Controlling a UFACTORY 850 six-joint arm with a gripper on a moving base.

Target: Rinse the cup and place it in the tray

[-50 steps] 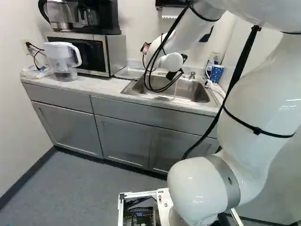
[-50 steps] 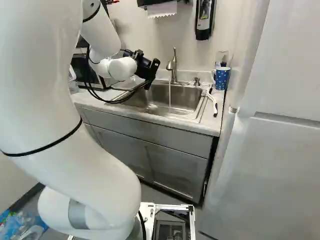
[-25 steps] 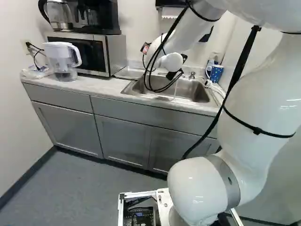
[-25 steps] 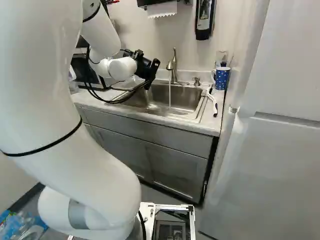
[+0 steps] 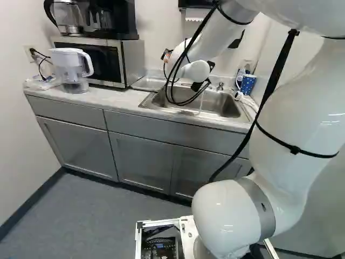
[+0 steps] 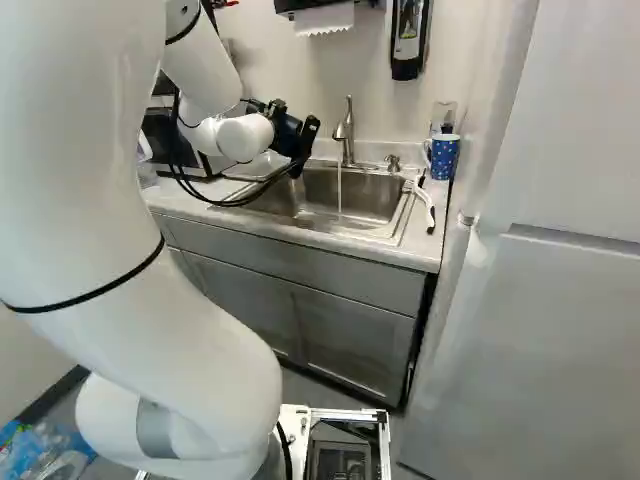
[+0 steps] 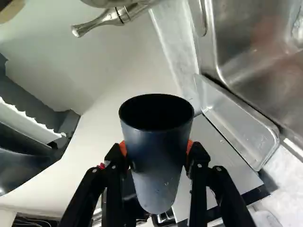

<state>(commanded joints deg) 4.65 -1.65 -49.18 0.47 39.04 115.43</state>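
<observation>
Over the left part of the sink (image 6: 370,195), my gripper (image 6: 304,148) hangs at the arm's end; in the left base view the wrist and cables largely cover it. The wrist view shows the gripper (image 7: 156,147) shut on a dark cup (image 7: 158,165), its orange pads (image 7: 190,146) pressing from two sides. The cup's mouth is turned partly toward the camera and its inside looks black. A clear shallow tray (image 7: 239,125) lies beside the sink, past one side of the cup. Both base views hide the cup.
Water runs from the faucet (image 6: 346,130) into the sink. A blue dotted mug (image 6: 444,157) and a white-handled brush (image 6: 427,205) are at the counter's right end. Left of the sink are a microwave (image 5: 102,60) and a water pitcher (image 5: 71,69).
In the right base view, the gripper has turned slightly, and the thin stream that fell below it into the sink no longer shows. The base has not moved.
</observation>
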